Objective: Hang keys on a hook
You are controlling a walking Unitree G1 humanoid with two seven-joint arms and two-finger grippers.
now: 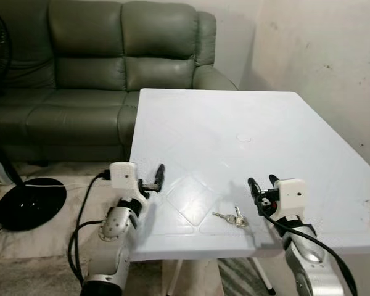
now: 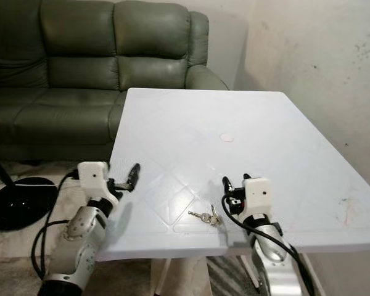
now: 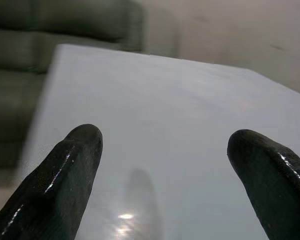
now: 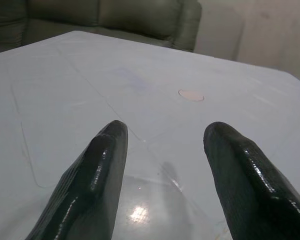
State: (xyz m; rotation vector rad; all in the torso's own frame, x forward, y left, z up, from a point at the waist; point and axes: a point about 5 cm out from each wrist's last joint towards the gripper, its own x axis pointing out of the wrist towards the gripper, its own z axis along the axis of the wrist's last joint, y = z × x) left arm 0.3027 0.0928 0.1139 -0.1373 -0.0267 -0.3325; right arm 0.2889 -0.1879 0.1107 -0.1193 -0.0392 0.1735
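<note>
Left eye view: pale blue-white worktop [image 1: 234,123] ahead, a green sofa [image 1: 111,68] behind it, a bare wall on the robot's right
Keys: a small silver bunch of keys [image 1: 232,217] lies flat on the worktop near its front edge, just left of the right pincer and apart from it
Right pincer: right pincer [image 1: 263,182] sits low over the front of the worktop, fingers spread and holding nothing; in the right wrist view the two black fingertips [image 4: 102,160] point across bare worktop towards a small round mark [image 4: 191,95]
Left pincer: left pincer [image 1: 160,175] is at the worktop's front left corner, well apart from the keys; in the left wrist view its fingers [image 3: 72,165] stand wide apart over the surface, empty
Floor: a black round fan base [image 1: 29,202] stands on the floor to the robot's left, by the sofa
</note>
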